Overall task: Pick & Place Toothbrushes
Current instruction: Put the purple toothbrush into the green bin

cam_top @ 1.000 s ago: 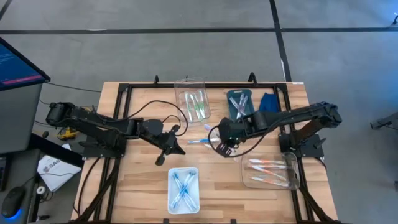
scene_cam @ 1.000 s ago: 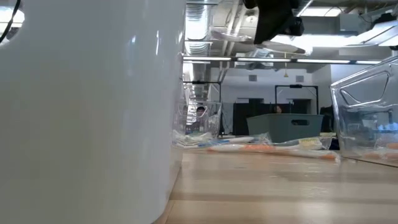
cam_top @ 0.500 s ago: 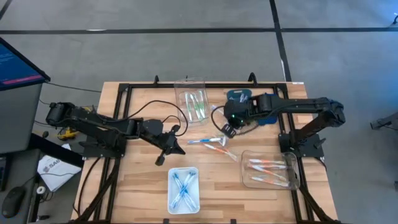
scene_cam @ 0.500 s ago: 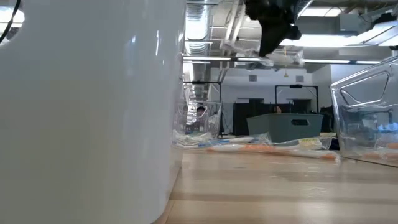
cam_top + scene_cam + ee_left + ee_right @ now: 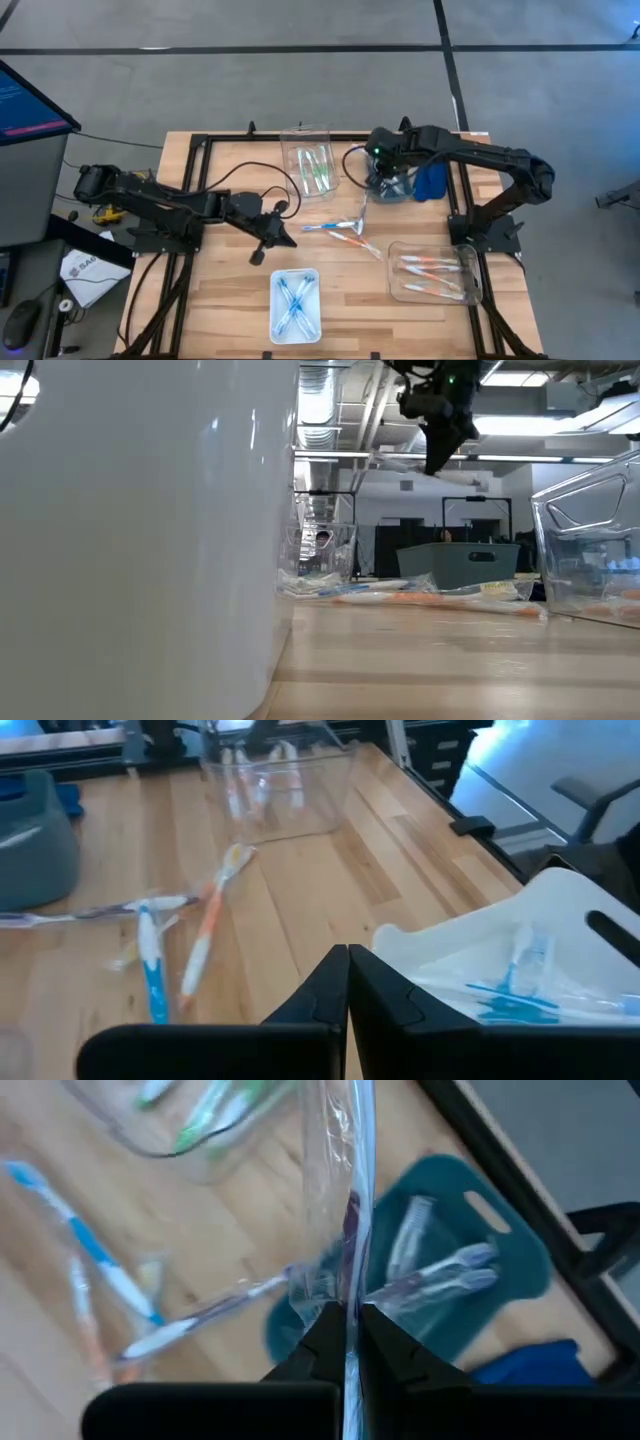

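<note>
In the high view, a clear tray [image 5: 296, 304] of blue toothbrushes [image 5: 291, 300] sits at lower centre; a second tray [image 5: 436, 273] at lower right holds orange ones. The left gripper [image 5: 262, 250] rests left of centre, fingers together and empty. Loose toothbrushes [image 5: 340, 230] lie at centre. Farther up, the right gripper [image 5: 378, 180] hangs over the teal bin [image 5: 385, 170]. Only the right wrist view shows its fingers [image 5: 322, 1335] clamped on a wrapped toothbrush [image 5: 352, 1200], with more brushes inside the bin. The upper tray [image 5: 308, 165] holds green ones.
</note>
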